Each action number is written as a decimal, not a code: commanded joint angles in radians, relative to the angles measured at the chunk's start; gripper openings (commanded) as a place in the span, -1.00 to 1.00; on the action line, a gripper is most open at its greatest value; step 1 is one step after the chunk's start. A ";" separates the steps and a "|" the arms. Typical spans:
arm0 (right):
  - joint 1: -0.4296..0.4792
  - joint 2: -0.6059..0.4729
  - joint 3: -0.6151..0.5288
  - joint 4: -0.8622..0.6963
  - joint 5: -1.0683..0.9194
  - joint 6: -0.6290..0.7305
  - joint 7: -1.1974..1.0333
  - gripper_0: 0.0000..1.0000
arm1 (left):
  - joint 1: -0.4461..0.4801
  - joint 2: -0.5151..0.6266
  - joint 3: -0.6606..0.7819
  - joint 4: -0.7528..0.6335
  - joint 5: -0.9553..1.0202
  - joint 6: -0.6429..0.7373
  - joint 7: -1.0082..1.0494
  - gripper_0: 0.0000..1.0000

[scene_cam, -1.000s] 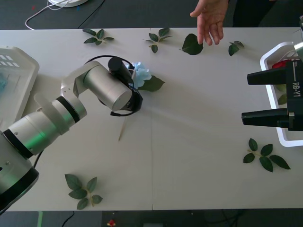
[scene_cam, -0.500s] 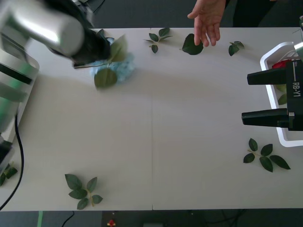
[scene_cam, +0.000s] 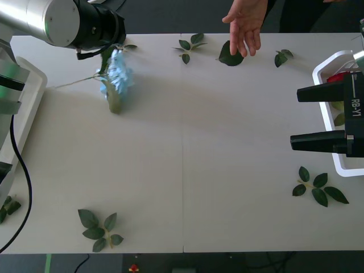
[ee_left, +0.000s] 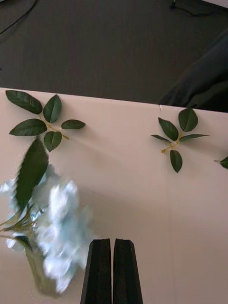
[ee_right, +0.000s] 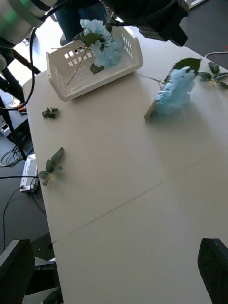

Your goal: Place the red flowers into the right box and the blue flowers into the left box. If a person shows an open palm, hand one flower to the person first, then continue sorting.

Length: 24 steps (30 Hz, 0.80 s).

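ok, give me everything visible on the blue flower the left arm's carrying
The blue flower is a fluffy pale-blue cluster that looks like fabric, with dark green leaves and a thin stem trailing toward the left box. It hangs motion-blurred above the table's far-left part, just below the left pincer, whose black fingers are pressed together. Where it is gripped isn't visible.

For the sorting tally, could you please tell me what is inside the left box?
In the left box lies a blue flower with stem and leaves; the left arm covers the far end.
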<state>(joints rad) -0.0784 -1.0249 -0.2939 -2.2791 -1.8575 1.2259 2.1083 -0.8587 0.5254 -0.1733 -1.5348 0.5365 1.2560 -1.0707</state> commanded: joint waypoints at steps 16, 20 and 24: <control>0.002 0.017 -0.001 -0.005 -0.011 0.000 0.015 1.00 | -0.051 0.051 0.069 0.005 -0.155 0.025 -0.063 -1.00; 0.002 0.017 -0.001 -0.005 -0.011 0.000 0.015 1.00 | -0.051 0.059 0.158 -0.019 -0.165 0.109 -0.172 -1.00; 0.002 0.017 -0.001 -0.005 -0.011 0.000 0.015 1.00 | -0.051 0.059 0.265 -0.036 -0.158 0.206 -0.345 -1.00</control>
<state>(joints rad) -0.0784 -1.0249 -0.2939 -2.2791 -1.8575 1.2259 2.1083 -0.8589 0.5416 0.0094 -1.5258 0.3862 1.4195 -1.2604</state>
